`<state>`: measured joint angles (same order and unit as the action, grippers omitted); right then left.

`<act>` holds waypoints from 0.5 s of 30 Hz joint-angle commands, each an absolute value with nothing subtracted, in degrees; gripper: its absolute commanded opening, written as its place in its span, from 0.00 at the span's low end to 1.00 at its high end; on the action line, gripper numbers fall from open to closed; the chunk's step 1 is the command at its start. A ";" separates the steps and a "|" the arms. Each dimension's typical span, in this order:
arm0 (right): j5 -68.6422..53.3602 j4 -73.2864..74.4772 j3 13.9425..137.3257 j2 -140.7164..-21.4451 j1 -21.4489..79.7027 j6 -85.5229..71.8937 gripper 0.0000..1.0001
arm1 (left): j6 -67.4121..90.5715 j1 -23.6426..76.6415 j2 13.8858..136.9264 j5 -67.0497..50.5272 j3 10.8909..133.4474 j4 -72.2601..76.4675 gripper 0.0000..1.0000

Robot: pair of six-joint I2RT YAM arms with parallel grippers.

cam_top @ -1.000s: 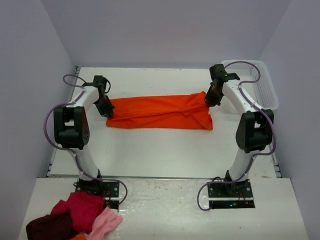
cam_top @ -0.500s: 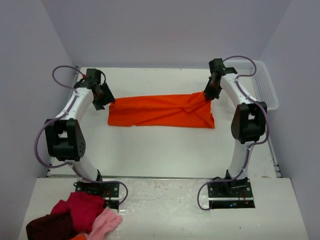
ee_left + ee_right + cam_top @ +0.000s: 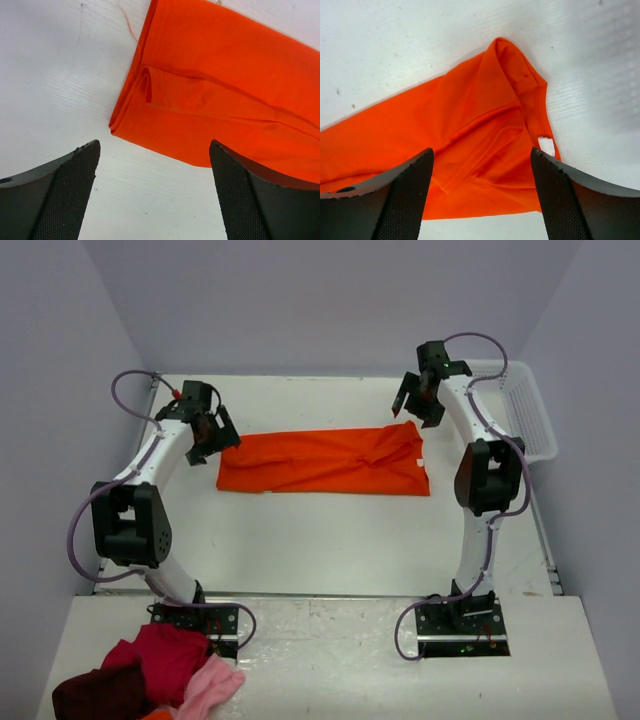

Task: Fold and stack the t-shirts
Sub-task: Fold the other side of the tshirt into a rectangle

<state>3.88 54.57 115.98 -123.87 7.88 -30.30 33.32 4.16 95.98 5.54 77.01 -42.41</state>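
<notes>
An orange t-shirt (image 3: 320, 459) lies flat on the white table, folded into a long band from left to right. My left gripper (image 3: 216, 436) hovers open just off its left end; the left wrist view shows the folded hem (image 3: 210, 95) beyond the spread fingers. My right gripper (image 3: 414, 404) hangs open above the shirt's far right corner. In the right wrist view the shirt (image 3: 470, 130) lies below the wide-apart fingers, with the white neck label (image 3: 546, 146) showing. Neither gripper holds anything.
A white mesh basket (image 3: 520, 405) stands at the table's right edge, behind the right arm. A heap of red, maroon and pink clothes (image 3: 150, 675) lies on the near shelf by the left arm's base.
Both grippers have let go of the shirt and opened. The shirt has been carried a little farther back and now lies flat; the left gripper has lifted off its left end, and the right gripper has moved level off its right end.
</notes>
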 commanded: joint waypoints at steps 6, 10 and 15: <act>0.37 53.53 112.35 -117.08 8.08 -29.35 0.66 | 32.25 6.67 95.71 -0.59 77.97 -39.38 0.72; 0.35 50.11 101.71 -110.23 10.19 -28.22 0.00 | 32.08 8.08 98.34 -5.44 76.64 -37.88 0.03; -2.81 51.32 98.44 -106.00 12.30 -27.33 0.00 | 32.17 9.31 103.35 -9.58 76.82 -37.27 0.00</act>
